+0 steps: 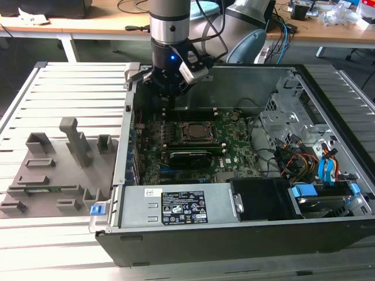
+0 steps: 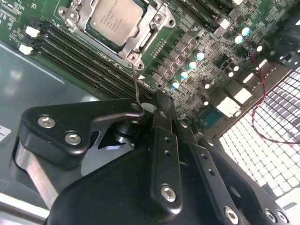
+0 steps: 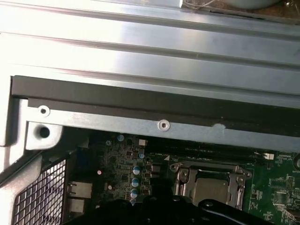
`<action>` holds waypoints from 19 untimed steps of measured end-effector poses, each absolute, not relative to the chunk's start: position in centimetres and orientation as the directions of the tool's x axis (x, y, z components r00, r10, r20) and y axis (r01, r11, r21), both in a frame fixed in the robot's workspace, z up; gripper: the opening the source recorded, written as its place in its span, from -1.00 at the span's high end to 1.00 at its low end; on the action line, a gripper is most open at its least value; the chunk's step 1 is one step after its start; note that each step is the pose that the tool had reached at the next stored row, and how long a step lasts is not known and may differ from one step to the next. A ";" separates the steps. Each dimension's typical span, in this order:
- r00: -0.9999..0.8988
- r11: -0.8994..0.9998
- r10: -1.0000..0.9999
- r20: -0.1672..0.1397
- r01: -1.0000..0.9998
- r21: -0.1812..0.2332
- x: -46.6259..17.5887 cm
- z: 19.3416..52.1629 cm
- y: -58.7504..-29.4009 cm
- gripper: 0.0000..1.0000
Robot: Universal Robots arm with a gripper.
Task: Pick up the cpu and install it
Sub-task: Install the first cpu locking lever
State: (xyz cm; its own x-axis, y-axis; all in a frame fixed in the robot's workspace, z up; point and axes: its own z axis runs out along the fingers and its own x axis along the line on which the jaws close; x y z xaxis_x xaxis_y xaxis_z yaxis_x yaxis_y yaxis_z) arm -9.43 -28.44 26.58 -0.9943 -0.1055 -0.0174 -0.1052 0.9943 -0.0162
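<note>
End effector [image 2: 140,110]: hanging inside the computer case [image 1: 328,99]; gripper shut.
Socket [image 2: 117,23]: holding the cpu [image 2: 114,18], lying seated under its metal frame.

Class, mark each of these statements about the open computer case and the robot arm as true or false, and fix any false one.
1. The cpu lies in the socket on the green board. True.
2. The end effector is holding the cpu. False: the cpu sits in the socket, apart from the end effector.
3. The arm reaches down into the open computer case. True.
4. In the exterior view, the grey fixture blocks stand on the case's right side. False: they stand at the exterior view's left of the case.
5. A thin metal lever runs from the socket frame toward the end effector in the second wrist view. True.
</note>
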 end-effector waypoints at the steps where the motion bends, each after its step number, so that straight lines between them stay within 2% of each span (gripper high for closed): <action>1: -0.994 0.994 -0.105 -0.017 -0.105 -0.016 -9.3 26.6 -28.4 0.79; 19: -0.994 0.994 -0.106 -0.008 -0.105 -0.013 -5.5 26.6 -28.4 0.79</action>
